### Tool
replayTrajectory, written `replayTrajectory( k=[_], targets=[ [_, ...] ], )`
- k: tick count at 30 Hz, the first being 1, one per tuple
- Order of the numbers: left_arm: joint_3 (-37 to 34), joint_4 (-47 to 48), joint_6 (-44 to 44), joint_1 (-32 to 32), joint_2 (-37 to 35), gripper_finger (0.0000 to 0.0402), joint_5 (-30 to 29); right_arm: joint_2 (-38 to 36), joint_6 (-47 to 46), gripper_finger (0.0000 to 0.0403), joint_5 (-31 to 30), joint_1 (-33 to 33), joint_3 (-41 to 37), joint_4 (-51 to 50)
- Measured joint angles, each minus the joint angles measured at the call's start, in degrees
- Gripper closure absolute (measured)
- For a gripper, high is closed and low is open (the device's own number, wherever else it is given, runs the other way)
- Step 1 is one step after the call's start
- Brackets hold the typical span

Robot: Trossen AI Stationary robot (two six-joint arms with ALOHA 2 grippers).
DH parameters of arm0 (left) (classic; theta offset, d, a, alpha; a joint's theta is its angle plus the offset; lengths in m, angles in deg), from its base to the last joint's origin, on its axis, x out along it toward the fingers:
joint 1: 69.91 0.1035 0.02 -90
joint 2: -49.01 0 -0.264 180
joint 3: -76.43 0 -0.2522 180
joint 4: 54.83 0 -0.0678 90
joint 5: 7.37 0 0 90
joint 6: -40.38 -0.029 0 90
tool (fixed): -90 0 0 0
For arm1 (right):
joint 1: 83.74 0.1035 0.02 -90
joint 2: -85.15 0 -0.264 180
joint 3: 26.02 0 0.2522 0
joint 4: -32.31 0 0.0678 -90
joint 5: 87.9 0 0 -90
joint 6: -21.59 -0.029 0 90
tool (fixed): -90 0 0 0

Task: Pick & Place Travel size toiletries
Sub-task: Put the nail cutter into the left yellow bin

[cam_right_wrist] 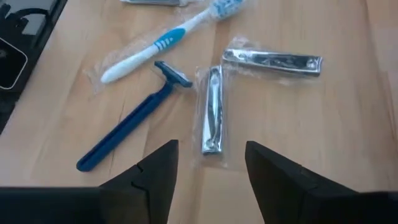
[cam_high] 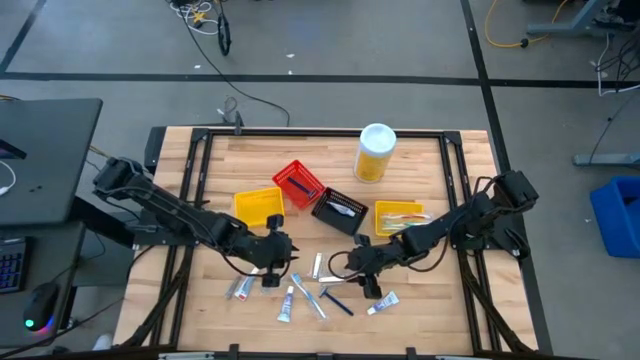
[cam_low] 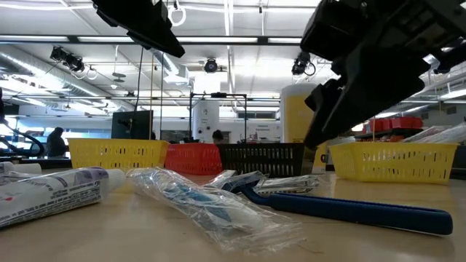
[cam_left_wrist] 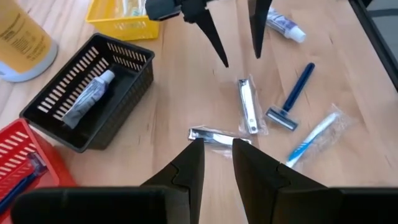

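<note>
A: What does the setting look like?

B: A pale wooden desk (cam_high: 450,300) stands on a grey floor (cam_high: 320,40) strewn with cables; the low view shows a bright workshop behind, with a person in the distance.

A: What sits around the work area?

B: A yellow bottle (cam_high: 375,152) stands at the back. In front of it lie a red bin (cam_high: 298,183), a black bin (cam_high: 339,210) holding a tube, and two yellow bins (cam_high: 258,205).

A: And the toiletries?

B: Scattered along the front edge: two nail clippers (cam_right_wrist: 212,109), a blue razor (cam_right_wrist: 134,121), a wrapped toothbrush (cam_right_wrist: 163,40), small tubes (cam_high: 286,305).

A: The arms?

B: The left gripper (cam_left_wrist: 216,144) hovers above the clippers and the right gripper is down at the table by them, facing each other, jaws released, grasping nothing
</note>
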Motion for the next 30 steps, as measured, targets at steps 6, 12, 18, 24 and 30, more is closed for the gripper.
replayTrajectory(
  k=[6,12,18,24,30],
  targets=[
    [0.00,-0.12,-0.30,0.02,0.00,0.0310,-2.41,0.00,0.59,0.0206,0.00,0.00,-3.55,6.57],
    [0.00,-0.08,-0.28,0.02,0.00,0.0310,-3.42,5.00,0.58,0.0194,0.07,0.69,-6.07,17.91],
    [0.02,0.12,-0.21,0.02,0.00,0.0310,-3.36,9.92,1.34,0.0191,-0.08,1.06,-2.91,17.56],
    [0.02,0.15,-0.08,0.02,0.00,0.0310,-3.25,9.97,-0.02,0.0211,-2.24,0.45,-2.43,14.96],
    [0.02,0.14,-0.08,0.02,0.00,0.0310,-3.18,9.97,-1.96,0.0216,-0.18,-0.55,-2.43,14.83]
  ],
)
